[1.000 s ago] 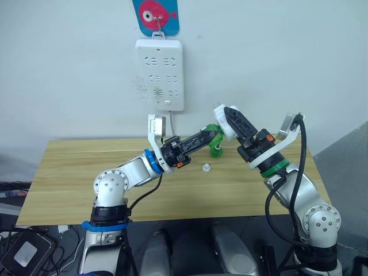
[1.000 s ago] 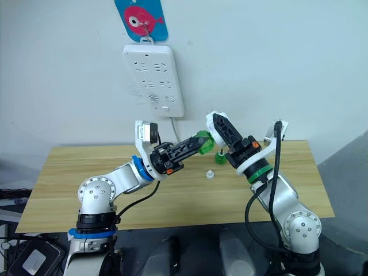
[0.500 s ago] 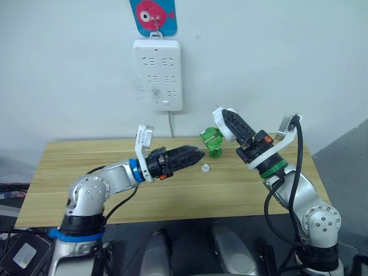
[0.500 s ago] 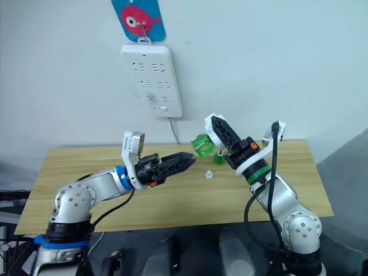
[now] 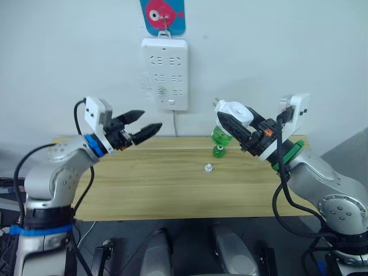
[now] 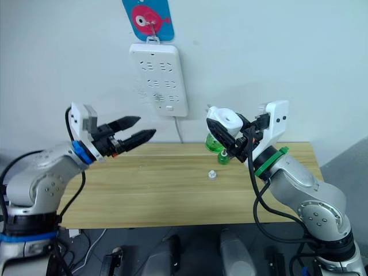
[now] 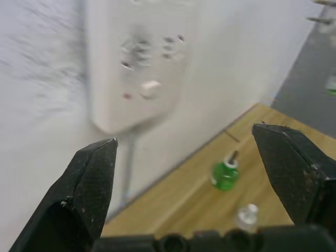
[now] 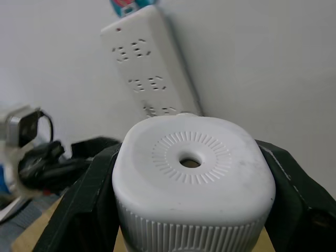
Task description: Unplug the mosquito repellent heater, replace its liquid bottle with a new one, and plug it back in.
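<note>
**Right wrist view: heater held, new bottle on, plug-in still to do**

Right wrist view shows the mosquito repellent heater (image 8: 191,181) gripped tight between the two black fingers of the right gripper (image 5: 233,123). From the head views, the heater is up in the air above the far side of the table (image 5: 161,190), with its metal prongs sticking up. A green bottle (image 5: 219,136) hangs under it, so I think the new one is already fitted. Another green bottle (image 7: 225,174) stands on the table close to the wall, with a thin stick poking out of its top. That looks like its liquid bottle, taken out. A small white cap (image 5: 208,168) lies on the wood near it.

The left gripper (image 5: 142,123) is off to the left, well apart from the heater, its fingers spread wide and holding nothing.

The power strip (image 5: 165,73) on the wall has no plug in it. So the unplugging and swap look done. Plugging the heater back in is what is left.
</note>
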